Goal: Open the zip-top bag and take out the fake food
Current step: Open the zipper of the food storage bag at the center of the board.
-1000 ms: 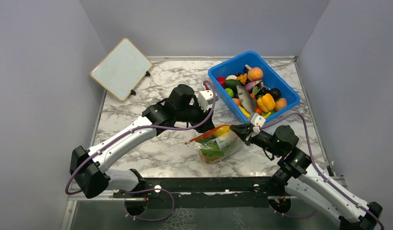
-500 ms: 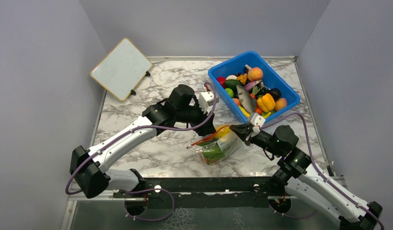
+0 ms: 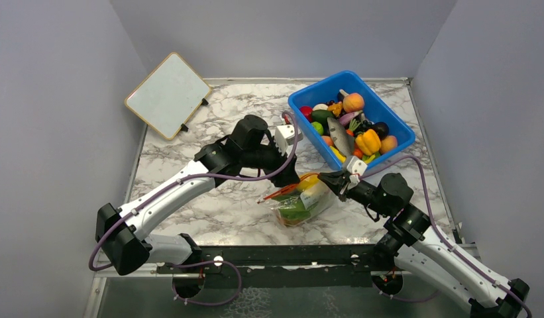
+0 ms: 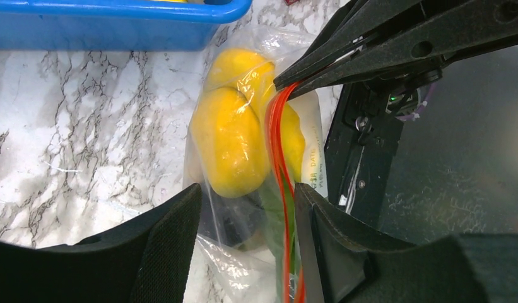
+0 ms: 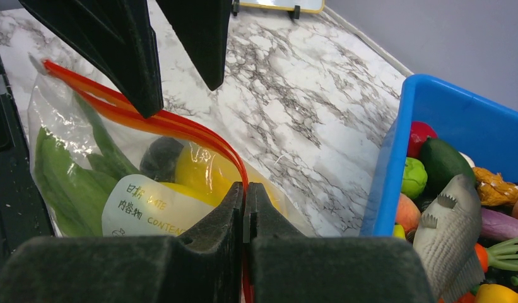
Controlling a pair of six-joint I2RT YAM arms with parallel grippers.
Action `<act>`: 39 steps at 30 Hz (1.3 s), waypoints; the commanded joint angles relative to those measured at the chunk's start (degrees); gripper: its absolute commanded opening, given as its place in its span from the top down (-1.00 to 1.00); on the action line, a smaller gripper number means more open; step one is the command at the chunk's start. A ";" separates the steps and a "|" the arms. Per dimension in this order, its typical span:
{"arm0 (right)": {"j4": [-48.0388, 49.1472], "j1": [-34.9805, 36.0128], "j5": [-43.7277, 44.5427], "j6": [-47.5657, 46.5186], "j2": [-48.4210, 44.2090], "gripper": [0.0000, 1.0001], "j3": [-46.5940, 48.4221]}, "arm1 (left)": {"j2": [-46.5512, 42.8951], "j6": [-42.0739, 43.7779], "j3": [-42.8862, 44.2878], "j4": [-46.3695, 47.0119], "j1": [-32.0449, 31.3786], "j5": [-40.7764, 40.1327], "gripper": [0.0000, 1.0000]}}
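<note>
Grey walls close in a marble table; at its far left corner, well apart from either hand, a white board stands propped and plays no part. Next comes the left hand, reaching down over the middle of the table with its fingers spread wide and nothing gripped; in its own wrist view the zip-top bag lies between the two fingers, and the red zip strip runs close along the inner face of one finger, though I cannot tell whether it touches. That placing reads as a set-up to pinch one lip of the mouth, so that the two hands can pull against each other. The bag lies directly under and just ahead of this hand; whether the strip is parted anywhere I cannot tell. The fake food is inside: yellow fruit bulging beside the strip, a long green leaf at the end farthest from the right hand, and a dark piece between them. To the bag's right, the right hand is clamped tight on the end of the strip and holds that corner up; I judge it serves as an anchor that keeps the mouth taut and raised for the other hand. Behind the right hand sits a blue bin heaped with other toy food, near the bag.
</note>
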 commanded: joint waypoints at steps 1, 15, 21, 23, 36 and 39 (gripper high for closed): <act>1.14 -0.03 -1.47 -0.13 -0.36 0.98 0.50 | -1.24 0.64 2.20 -0.53 0.26 1.13 -0.16; 1.14 -0.02 -1.99 -0.15 -0.56 0.98 0.65 | 0.66 0.32 2.86 -1.60 0.23 -1.02 0.27; 1.17 -0.03 -1.88 -0.15 -0.73 0.98 0.50 | 0.05 0.04 2.96 -0.92 0.40 -1.58 0.30; 1.37 -0.03 -1.97 -0.15 -0.62 0.98 0.39 | 0.13 -1.53 2.47 1.06 0.57 -1.63 0.31; 1.80 -0.03 -2.70 -0.22 0.51 0.98 0.22 | 2.37 -2.90 0.85 1.65 0.84 0.52 0.61; 1.63 -0.03 -2.61 -0.43 0.89 0.98 0.42 | 1.73 -1.84 0.35 2.20 0.84 1.85 0.71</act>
